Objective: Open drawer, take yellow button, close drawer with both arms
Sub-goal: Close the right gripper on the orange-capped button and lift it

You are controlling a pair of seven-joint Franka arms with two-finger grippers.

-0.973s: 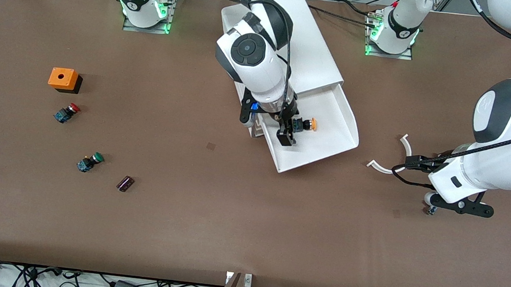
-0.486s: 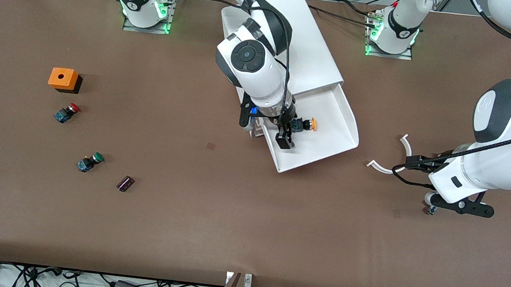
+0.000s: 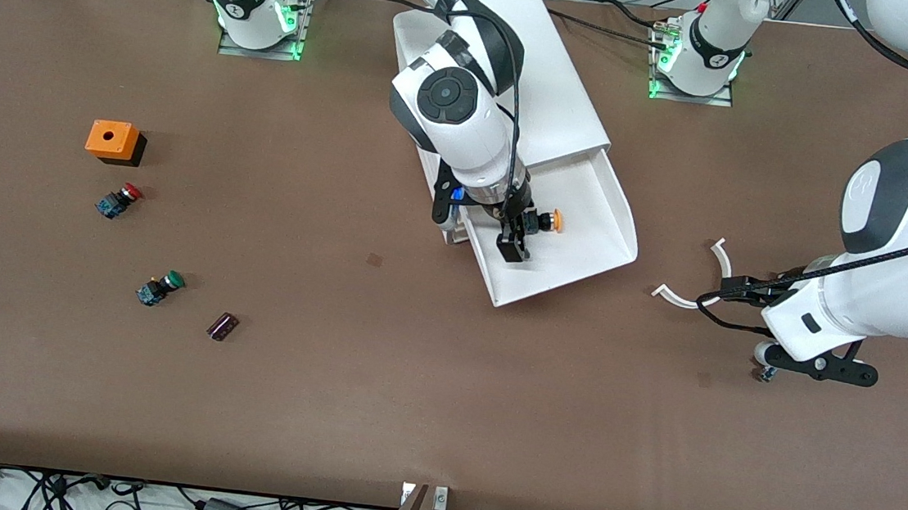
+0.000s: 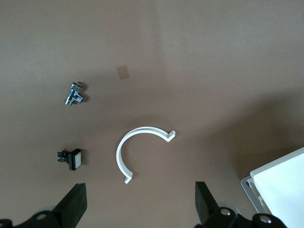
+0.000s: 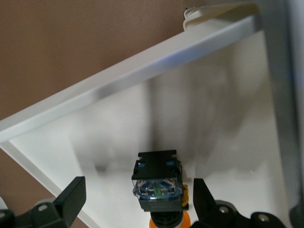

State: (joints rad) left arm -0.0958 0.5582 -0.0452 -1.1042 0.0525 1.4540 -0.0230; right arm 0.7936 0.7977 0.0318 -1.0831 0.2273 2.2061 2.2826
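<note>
Right wrist view: drawer [image 5: 142, 109] open, button [image 5: 157, 183] ungrasped between spread right hand [image 5: 137, 202]; left hand [image 4: 137, 206] spread, waiting; right about to close.

button [image 3: 546, 221] in the pulled-out drawer [image 3: 586, 250], my right gripper [image 3: 515, 232] over the drawer, my left gripper [image 4: 137, 209] well apart from the drawer

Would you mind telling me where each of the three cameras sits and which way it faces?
Front view: high across the table, facing both arms; the open drawer is central.
Left wrist view: on the left arm, looking down between the open left gripper at a white curved piece.
Right wrist view: looking down between the open right gripper at the button.
Front and right wrist views share drawer and button.
</note>
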